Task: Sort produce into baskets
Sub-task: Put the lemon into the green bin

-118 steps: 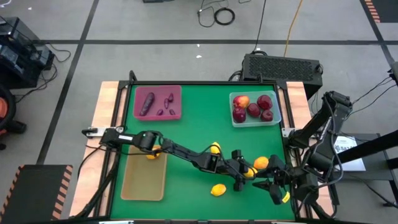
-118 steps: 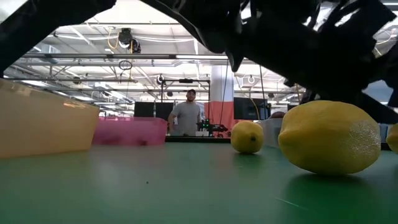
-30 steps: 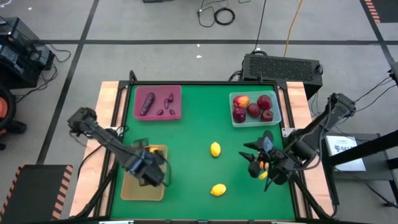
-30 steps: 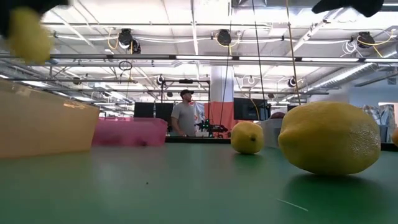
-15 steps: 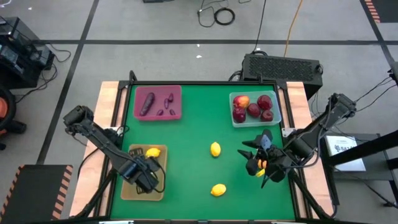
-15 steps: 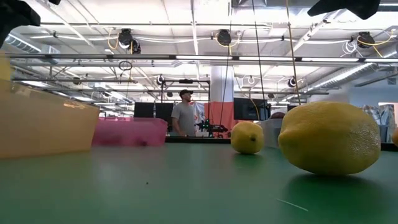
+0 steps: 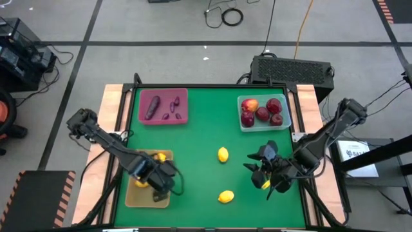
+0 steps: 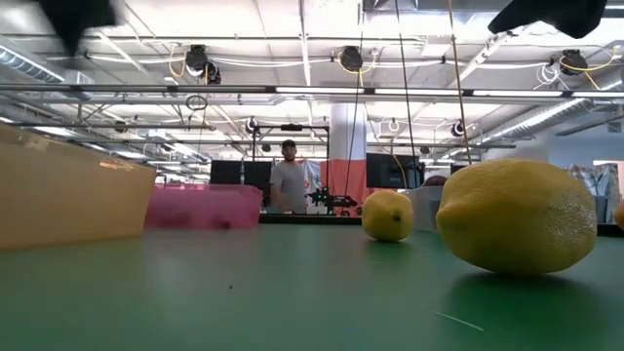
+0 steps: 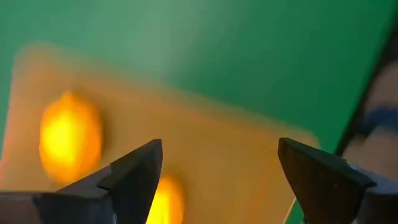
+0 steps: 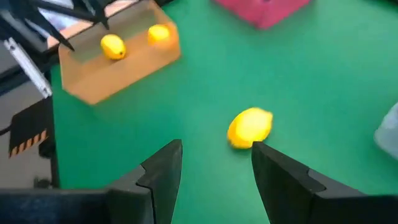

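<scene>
1. Since a moment before, the left gripper [image 7: 161,182] had slid a little towards 3 o'clock above the tan tray [image 7: 132,196], and its fingers had spread wider, with nothing between them
2. That tray lay at the table's 8 o'clock corner; two lemons [image 7: 158,156] rested inside it, apart from each other
3. Over the same moment the right gripper [image 7: 261,175] had drifted towards 8 o'clock; it hung over the green table [image 7: 199,129] at about 4 o'clock, fingers parted and, in its wrist view, empty
4. A small yellow patch showed under it from above; what it was could not be told
5. One loose lemon [image 7: 222,154] sat near the table's centre, another loose lemon [image 7: 225,196] towards 6 o'clock, well apart
6. At 11 o'clock the maroon tray [image 7: 183,93] held the purple vegetables [image 7: 152,106]
7. At 1 o'clock the clear tray [image 7: 286,119] held the apples [image 7: 262,114]
8. Beyond the table, a person [image 8: 288,180] stood far back in the room
</scene>
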Controlling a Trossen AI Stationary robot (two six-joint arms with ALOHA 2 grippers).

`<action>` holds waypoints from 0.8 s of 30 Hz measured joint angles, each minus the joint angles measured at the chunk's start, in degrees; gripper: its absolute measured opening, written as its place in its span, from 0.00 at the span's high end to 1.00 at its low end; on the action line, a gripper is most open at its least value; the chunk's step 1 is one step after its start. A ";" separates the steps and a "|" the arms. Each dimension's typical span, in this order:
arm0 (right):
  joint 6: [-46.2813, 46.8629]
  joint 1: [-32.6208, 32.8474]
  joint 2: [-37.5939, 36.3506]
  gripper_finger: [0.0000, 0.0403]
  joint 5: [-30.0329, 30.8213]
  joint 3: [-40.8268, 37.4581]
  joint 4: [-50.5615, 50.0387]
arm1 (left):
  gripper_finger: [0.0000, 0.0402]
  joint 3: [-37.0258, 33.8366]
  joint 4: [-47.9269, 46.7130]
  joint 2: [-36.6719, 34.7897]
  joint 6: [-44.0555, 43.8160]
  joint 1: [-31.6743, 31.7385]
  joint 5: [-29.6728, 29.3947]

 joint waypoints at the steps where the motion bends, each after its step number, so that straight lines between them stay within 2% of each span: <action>1: 0.00 0.02 0.48 0.54 -0.90 0.00 0.57 | 0.19 0.66 3.57 -0.03 2.02 0.77 -2.90; 6: 0.21 0.02 3.34 0.54 -7.46 0.00 3.07 | 0.19 0.47 27.54 0.99 13.61 5.79 -19.32; 8: 1.98 0.02 4.40 0.54 -10.17 0.00 4.14 | 0.19 0.43 33.50 2.80 11.38 9.37 -22.78; 10: 4.64 0.04 5.44 0.54 -12.75 0.00 3.95 | 0.19 0.32 38.12 5.75 4.71 13.16 -24.11; 12: 6.38 0.37 6.26 0.54 -15.65 0.00 3.64 | 0.19 0.28 42.85 8.87 -3.26 16.51 -23.06; 16: 9.79 2.04 6.59 0.54 -18.39 0.00 2.19 | 0.19 2.30 49.13 16.39 -11.96 21.65 -14.50; 19: 12.02 3.81 6.35 0.54 -18.43 0.00 1.85 | 0.19 6.00 48.24 21.99 -14.81 24.31 -10.68; 24: 13.56 6.13 6.16 0.54 -18.29 0.00 1.79 | 0.19 11.59 41.55 28.02 -15.04 26.04 -8.74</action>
